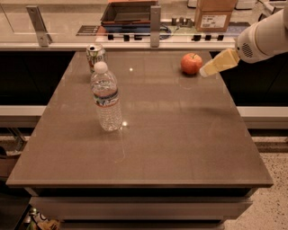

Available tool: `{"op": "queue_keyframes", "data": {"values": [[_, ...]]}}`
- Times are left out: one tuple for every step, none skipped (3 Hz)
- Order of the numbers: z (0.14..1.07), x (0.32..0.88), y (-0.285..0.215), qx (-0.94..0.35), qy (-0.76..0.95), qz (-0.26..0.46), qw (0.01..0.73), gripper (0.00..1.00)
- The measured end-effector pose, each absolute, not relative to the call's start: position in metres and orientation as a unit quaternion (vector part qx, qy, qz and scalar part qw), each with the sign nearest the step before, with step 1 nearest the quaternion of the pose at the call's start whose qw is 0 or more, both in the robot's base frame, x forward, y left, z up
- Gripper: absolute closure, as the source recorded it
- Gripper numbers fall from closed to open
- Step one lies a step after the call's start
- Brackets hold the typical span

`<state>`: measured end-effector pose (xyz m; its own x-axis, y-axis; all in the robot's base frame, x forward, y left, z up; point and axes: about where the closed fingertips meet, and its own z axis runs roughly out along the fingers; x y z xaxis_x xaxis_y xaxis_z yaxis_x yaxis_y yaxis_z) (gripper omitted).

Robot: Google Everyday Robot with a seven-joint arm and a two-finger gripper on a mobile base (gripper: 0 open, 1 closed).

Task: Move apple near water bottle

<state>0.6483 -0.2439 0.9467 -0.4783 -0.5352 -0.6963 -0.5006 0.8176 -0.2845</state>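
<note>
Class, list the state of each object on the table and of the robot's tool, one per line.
apple: upright, far right of table, not held.
water bottle: upright, capped, left of centre.
soda can: upright, behind the water bottle.
tool: just right of the apple, not gripping it.

**One high, slanted view**

A single camera looks down from above the near edge of the table, facing the far counter. The gripper sits upper right, with most of the tabletop spreading left of and below it.

pincer just right of apple | arm cut by right edge | box cut by top edge
</note>
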Motion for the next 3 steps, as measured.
{"op": "queue_keyframes", "data": {"values": [[0.947,0.648,-0.244,-0.301,0.859,-0.021,0.413,0.00],[0.945,0.666,-0.246,-0.276,0.861,-0.015,0.428,0.00],[0.942,0.688,-0.249,-0.244,0.859,0.002,0.450,0.00]]}}
